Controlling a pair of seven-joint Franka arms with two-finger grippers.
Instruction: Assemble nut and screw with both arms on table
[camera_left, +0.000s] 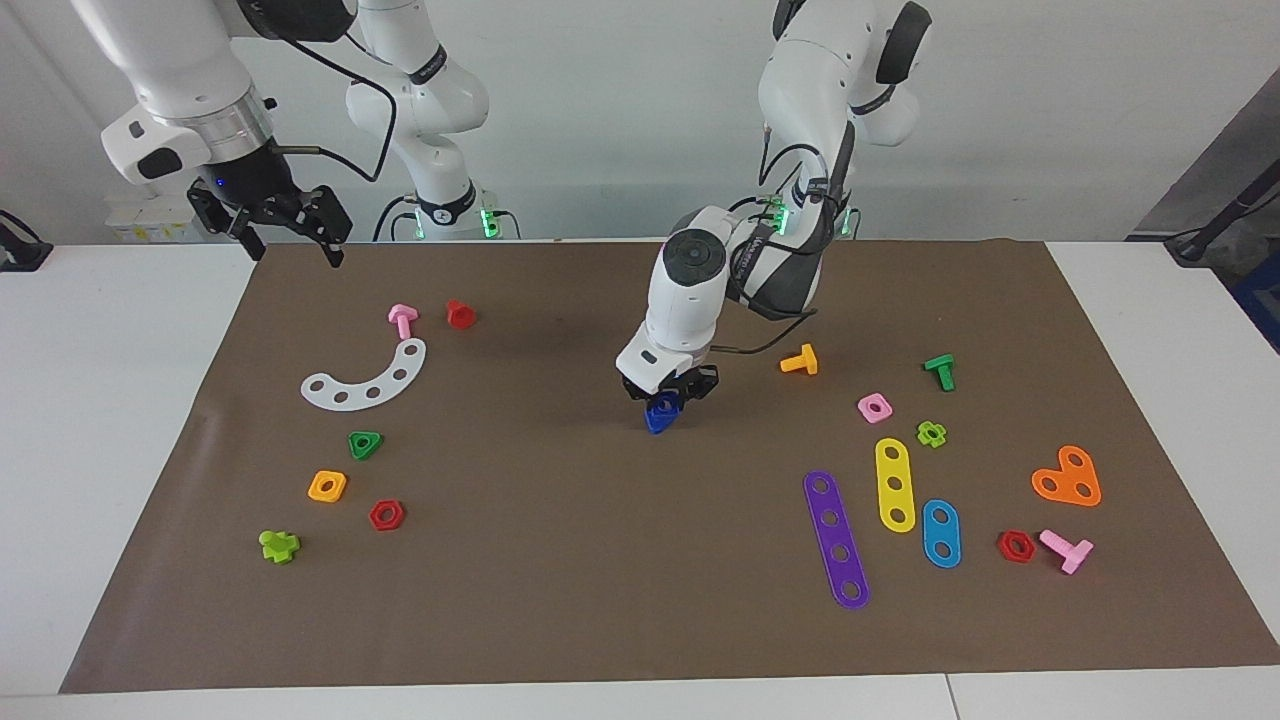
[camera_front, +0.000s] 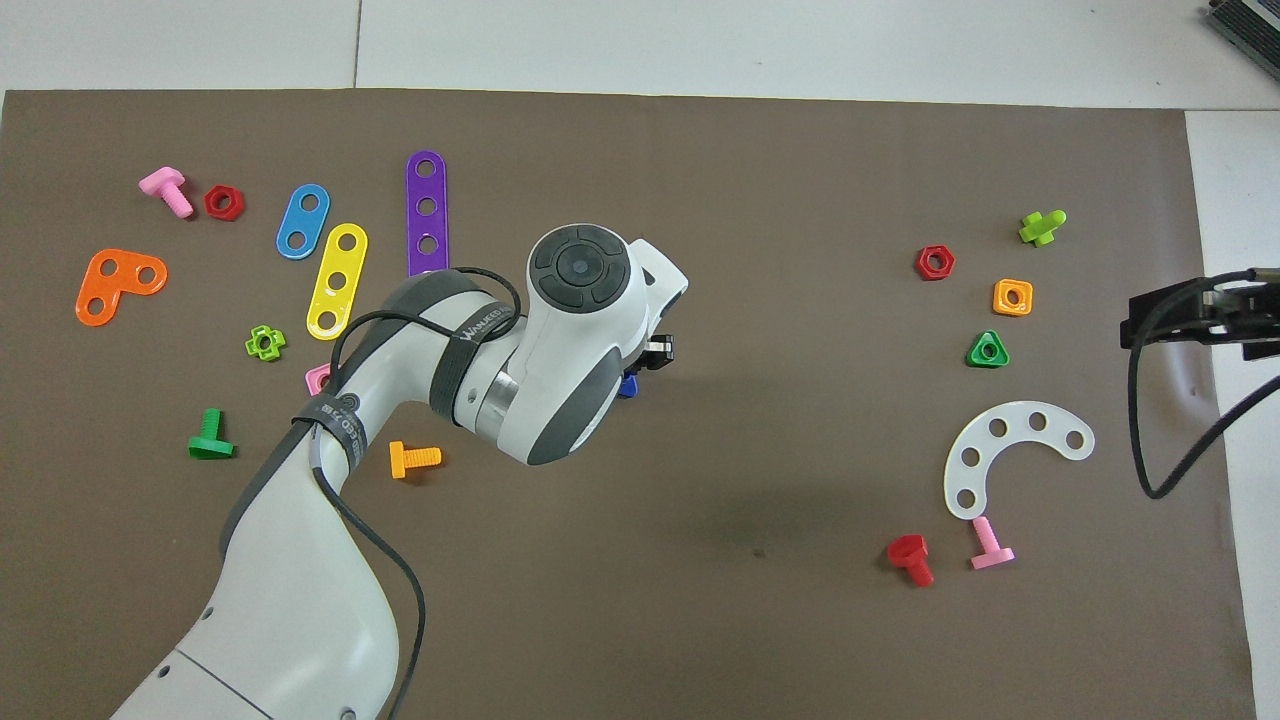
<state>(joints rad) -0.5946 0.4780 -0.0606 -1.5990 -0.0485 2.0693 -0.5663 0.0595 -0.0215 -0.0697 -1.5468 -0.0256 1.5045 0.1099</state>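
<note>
Near the middle of the brown mat on the table (camera_left: 560, 560), my left gripper (camera_left: 665, 396) points down and is shut on a small blue piece (camera_left: 658, 415). Its pointed triangular corner hangs at or just above the mat, so I take it for the screw. In the overhead view the left arm's wrist covers nearly all of it; only a blue edge (camera_front: 628, 386) shows. I cannot make out the nut as a separate piece. My right gripper (camera_left: 295, 252) waits open and empty in the air over the mat's corner at the right arm's end.
Toward the right arm's end lie a white curved strip (camera_left: 368, 378), a pink bolt (camera_left: 402, 320), a red screw (camera_left: 460, 314), a green triangular nut (camera_left: 365, 444) and an orange-yellow square nut (camera_left: 327, 486). Toward the left arm's end lie an orange bolt (camera_left: 800, 360), a pink square nut (camera_left: 874, 407) and coloured strips (camera_left: 836, 538).
</note>
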